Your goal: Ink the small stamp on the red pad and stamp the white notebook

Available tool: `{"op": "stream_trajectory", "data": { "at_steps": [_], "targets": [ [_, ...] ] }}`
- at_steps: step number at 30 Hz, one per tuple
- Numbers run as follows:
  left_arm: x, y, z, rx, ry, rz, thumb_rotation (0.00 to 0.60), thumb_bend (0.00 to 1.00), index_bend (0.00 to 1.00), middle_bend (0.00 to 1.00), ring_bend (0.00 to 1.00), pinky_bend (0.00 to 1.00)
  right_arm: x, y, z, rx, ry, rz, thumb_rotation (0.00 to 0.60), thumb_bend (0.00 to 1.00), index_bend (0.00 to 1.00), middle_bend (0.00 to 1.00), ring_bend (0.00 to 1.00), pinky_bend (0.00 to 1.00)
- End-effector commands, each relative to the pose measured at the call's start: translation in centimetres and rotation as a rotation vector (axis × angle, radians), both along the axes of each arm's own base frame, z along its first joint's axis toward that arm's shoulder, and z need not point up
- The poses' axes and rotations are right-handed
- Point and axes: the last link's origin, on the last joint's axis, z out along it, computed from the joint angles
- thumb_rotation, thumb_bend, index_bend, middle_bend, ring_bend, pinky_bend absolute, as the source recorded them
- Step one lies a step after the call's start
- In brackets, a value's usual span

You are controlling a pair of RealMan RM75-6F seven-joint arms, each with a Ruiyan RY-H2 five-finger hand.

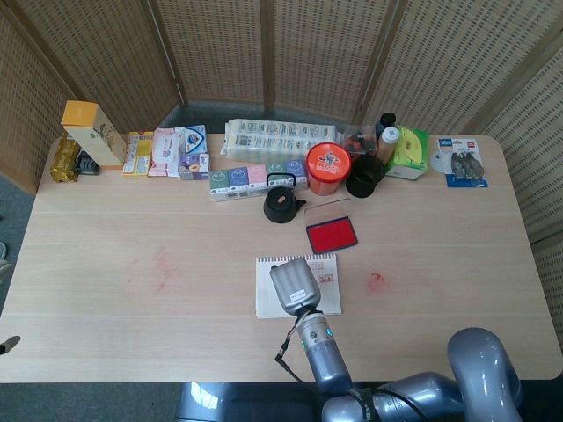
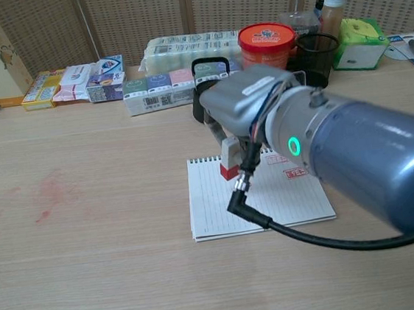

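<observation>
In the chest view my right hand holds the small stamp, a white block with a red base, hanging just above the white spiral notebook. The stamp is clear of the page, over its upper middle. Two red stamp prints show on the page to the right of the stamp. From the head view the hand covers the middle of the notebook and hides the stamp. The red ink pad lies open just beyond the notebook. The tip of my left hand shows at the left edge of the head view.
A black kettle, an orange tub and a black cup stand behind the pad. Boxes and packets line the back edge. Red ink smears mark the table to the notebook's right and further left.
</observation>
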Motion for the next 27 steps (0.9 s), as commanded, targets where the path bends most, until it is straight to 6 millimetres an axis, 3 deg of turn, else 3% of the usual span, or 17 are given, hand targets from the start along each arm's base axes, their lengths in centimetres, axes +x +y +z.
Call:
{"op": "stream_trajectory", "data": {
  "at_steps": [1,10,16,23,27],
  "targets": [
    [0.0,-0.1,-0.1,0.000,0.002,0.000,0.600,0.00,0.00,0.00,0.00,0.01,1.1,-0.4,4.6,-0.098,0.019,0.035,0.600,0.49,0.60,1.00,1.00,1.00],
    [0.0,-0.1,-0.3,-0.001,0.009,0.006,0.600,0.00,0.00,0.00,0.00,0.01,-3.4,-2.6,7.0,-0.160,0.046,-0.031,0.600,0.49,0.60,1.00,1.00,1.00],
    [0.1,0.0,-0.6,-0.007,0.019,0.004,0.600,0.00,0.00,0.00,0.00,0.01,-8.9,-4.5,8.5,-0.179,0.027,-0.114,0.600,0.49,0.60,1.00,1.00,1.00],
    [0.3,0.0,-0.9,-0.012,0.029,0.004,0.600,0.00,0.00,0.00,0.00,0.01,-14.1,-5.1,7.8,-0.145,0.024,-0.181,0.600,0.49,0.60,1.00,1.00,1.00],
    [0.3,0.0,-1.0,-0.013,0.034,0.007,0.600,0.00,0.00,0.00,0.00,0.01,-16.2,-5.5,7.0,-0.132,0.023,-0.215,0.600,0.49,0.60,1.00,1.00,1.00]
  ]
}}
